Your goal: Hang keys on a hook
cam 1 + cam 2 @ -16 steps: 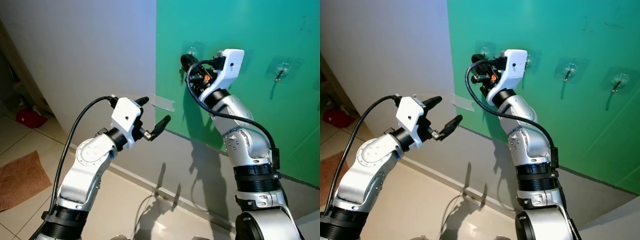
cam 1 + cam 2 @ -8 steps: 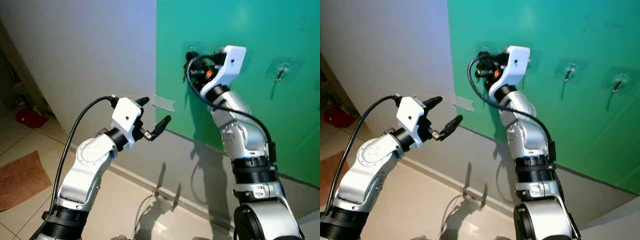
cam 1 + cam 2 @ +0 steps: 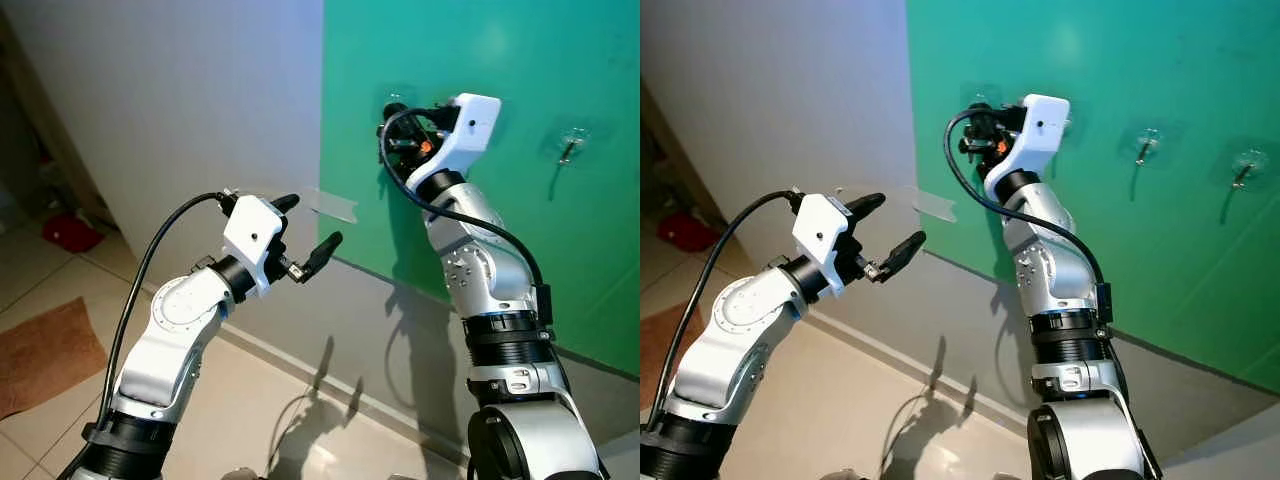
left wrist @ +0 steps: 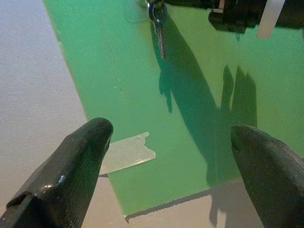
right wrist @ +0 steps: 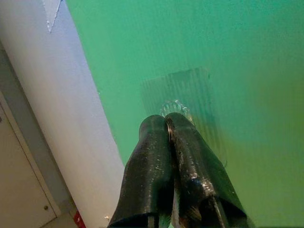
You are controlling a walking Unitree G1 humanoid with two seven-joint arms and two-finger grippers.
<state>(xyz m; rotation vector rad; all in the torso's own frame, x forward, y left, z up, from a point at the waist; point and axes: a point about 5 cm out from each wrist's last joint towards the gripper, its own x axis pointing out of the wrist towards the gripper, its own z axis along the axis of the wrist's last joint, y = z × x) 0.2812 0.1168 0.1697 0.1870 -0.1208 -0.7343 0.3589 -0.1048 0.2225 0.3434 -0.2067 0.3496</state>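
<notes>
Pale grey wall (image 3: pixel 180 90) occupies the 9 o'clock half of the head view; a green panel (image 3: pixel 530 60) fixed over it fills the 3 o'clock half, its lower edge slanting down toward 4 o'clock. Beige tiled floor (image 3: pixel 250 410) lies below, with a brown mat (image 3: pixel 45 352) at 8 o'clock and a red object (image 3: pixel 68 232) at 9 o'clock. A strip of clear tape (image 3: pixel 333 205) crosses the panel's left edge. 4 clear adhesive hooks sit in a row on the panel: hook 1 (image 5: pixel 176 110), hook 2 (image 3: pixel 1147 145), hook 3 (image 3: pixel 1241 170), hook 4. Right gripper (image 5: pixel 167 124), fingers pressed together, tips touching hook 1, at 12 o'clock. Left gripper (image 3: pixel 308 226), fingers spread and holding nothing, hovers near centre, well apart from the panel. Keys (image 4: pixel 159 26) hang from the right gripper's fingertips at hook 1; long axis vertical, blade pointing toward 6 o'clock, held off the panel.
</notes>
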